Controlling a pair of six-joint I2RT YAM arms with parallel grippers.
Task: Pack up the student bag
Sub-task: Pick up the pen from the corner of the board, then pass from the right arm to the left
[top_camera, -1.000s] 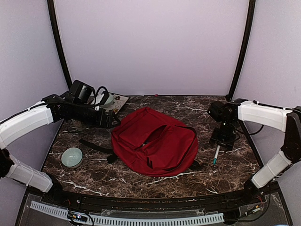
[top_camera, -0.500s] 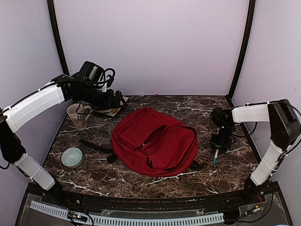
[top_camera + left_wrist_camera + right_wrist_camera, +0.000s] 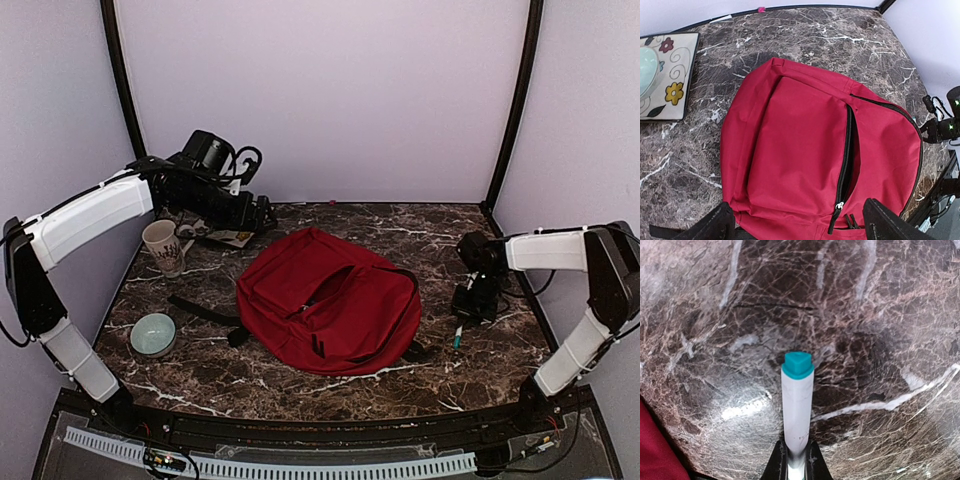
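The bag (image 3: 330,305) lies flat in the middle of the table (image 3: 480,375), front side up. It is rounded, so its long axis is hard to call. The front pocket's black zipper (image 3: 845,150) runs from far right to near left in the top view, and its pull is at the near end. A second zipper follows the curved right edge. Black straps (image 3: 200,310) stick out on the left, and a bit of black shows at the near right corner.

The left gripper (image 3: 800,226) hangs above the far left of the bag. Its fingers (image 3: 715,226) are spread wide with nothing between them. They show only at the bottom edge of the wrist view.

The right gripper (image 3: 795,462) is low over the table to the right of the bag. Its jaws are pinched on the barrel of a white pen (image 3: 797,405) with a teal cap. The rest of the pen is cut off at the bottom of that view.

A mug (image 3: 163,247) stands at the far left, and a bowl (image 3: 153,333) sits nearer. A flowered tray (image 3: 670,75) is partly hidden by the left arm from above. A pale green thing on it is cut off at the frame edge and cannot be identified.
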